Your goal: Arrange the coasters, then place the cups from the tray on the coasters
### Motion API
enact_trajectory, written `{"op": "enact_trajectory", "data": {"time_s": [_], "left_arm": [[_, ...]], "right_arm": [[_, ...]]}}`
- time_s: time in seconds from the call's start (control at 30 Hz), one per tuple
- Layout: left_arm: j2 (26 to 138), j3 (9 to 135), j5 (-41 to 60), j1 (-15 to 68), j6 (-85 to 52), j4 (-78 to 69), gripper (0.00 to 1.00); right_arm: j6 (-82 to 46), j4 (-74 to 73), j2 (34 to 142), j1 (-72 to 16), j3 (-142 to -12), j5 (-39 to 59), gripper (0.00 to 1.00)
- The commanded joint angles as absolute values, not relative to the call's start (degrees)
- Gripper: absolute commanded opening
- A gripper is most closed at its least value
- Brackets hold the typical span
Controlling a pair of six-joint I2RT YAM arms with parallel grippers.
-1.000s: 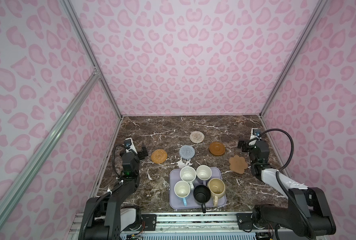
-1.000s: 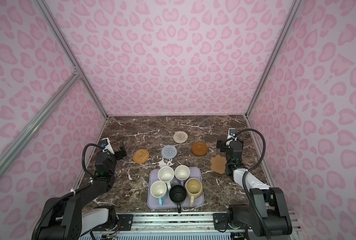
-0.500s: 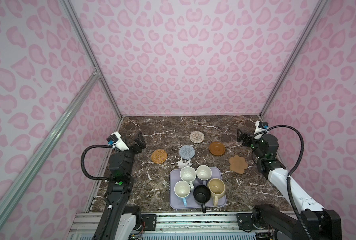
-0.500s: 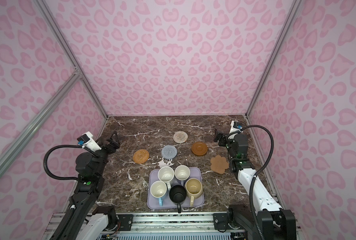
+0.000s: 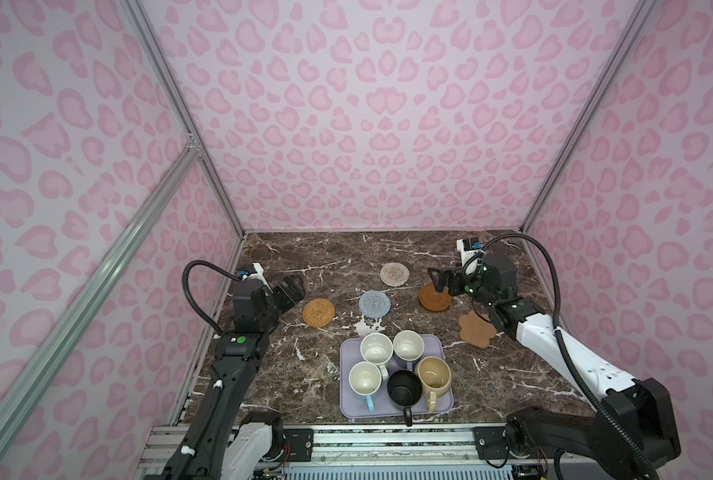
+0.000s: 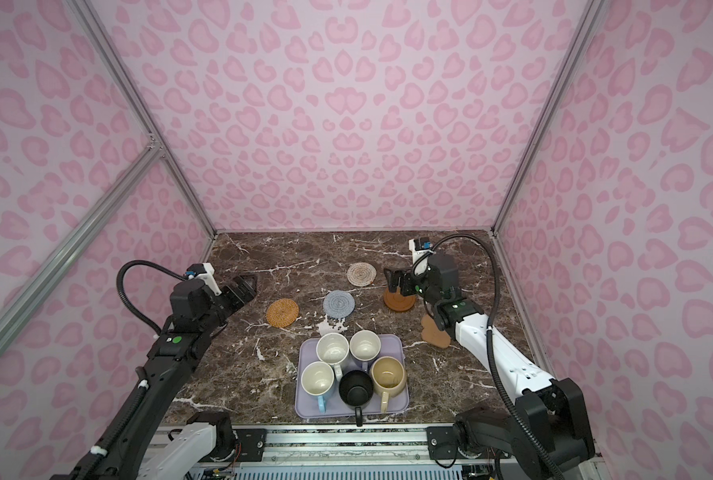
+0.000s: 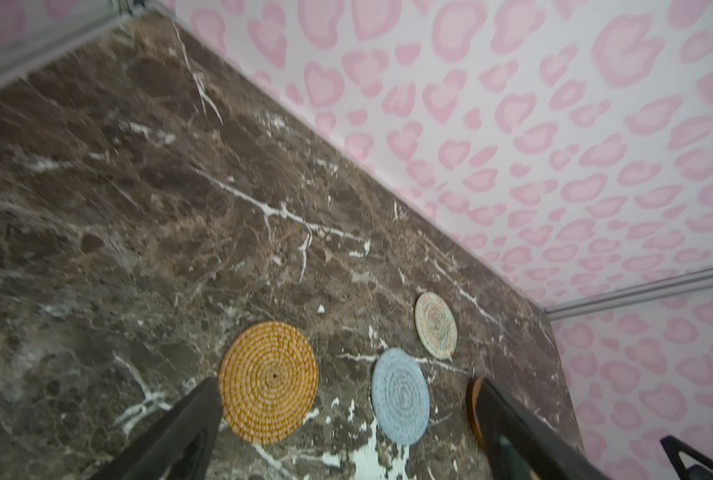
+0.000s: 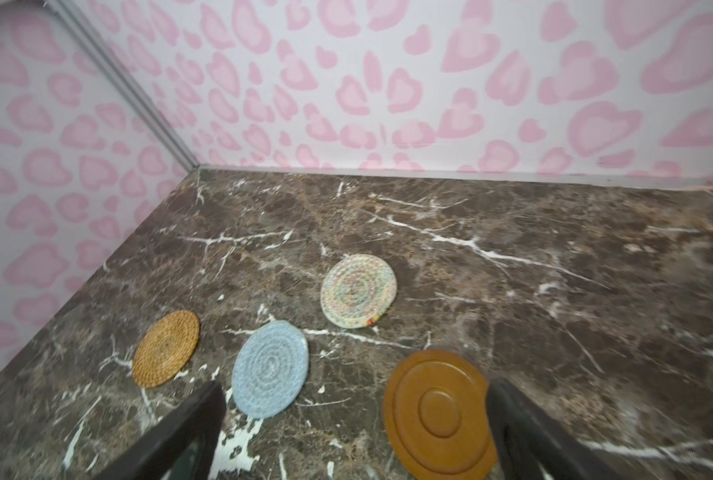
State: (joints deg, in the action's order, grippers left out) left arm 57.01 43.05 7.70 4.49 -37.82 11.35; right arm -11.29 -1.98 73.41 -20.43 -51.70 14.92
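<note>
left gripper [image 5: 294, 286], right gripper [image 5: 439, 279] agape, empty; orange coaster [image 5: 318, 312] woven, round; wooden dish [image 5: 436, 302] ringed

My right claw [image 8: 355, 386] over the worktop [image 8: 554, 249]
Wooden dish [image 8: 438, 411] between its spread fingers [image 8: 197, 424]; blue mat [image 8: 270, 369], orange mat [image 8: 166, 349], cream mat [image 8: 358, 290] lie apart.
</note>
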Motion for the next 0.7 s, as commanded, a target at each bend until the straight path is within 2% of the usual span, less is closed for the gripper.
{"op": "enact_trajectory", "data": {"time_s": [0.0, 0.2, 0.33, 0.5, 0.67], "left_arm": [[61.4, 46.6, 5.7, 8.1, -35.6, 20.1, 0.97], [74.0, 50.8, 6.8, 9.5, -33.8, 20.4, 0.99], [82.0, 53.6, 3.7, 11.4, -33.2, 21.9, 0.98], [90.5, 58.6, -3.1, 15.3, -32.6, 26.3, 0.92], [95.8, 59.6, -2.8, 15.4, -32.9, 24.8, 0.81]], "right_arm": [[-6.7, 2.3, 75.3, -23.8, -54.4, 11.7, 1.0], [-5.0, 1.7, 80.3, -30.0, -56.9, 11.1, 1.0], [-4.4, 1.9, 84.3, -32.2, -58.4, 11.3, 1.0], [-3.9, 1.4, 86.7, -33.3, -58.9, 11.0, 1.0], [-3.4, 3.6, 88.6, -33.2, -60.4, 10.6, 1.0]]}}
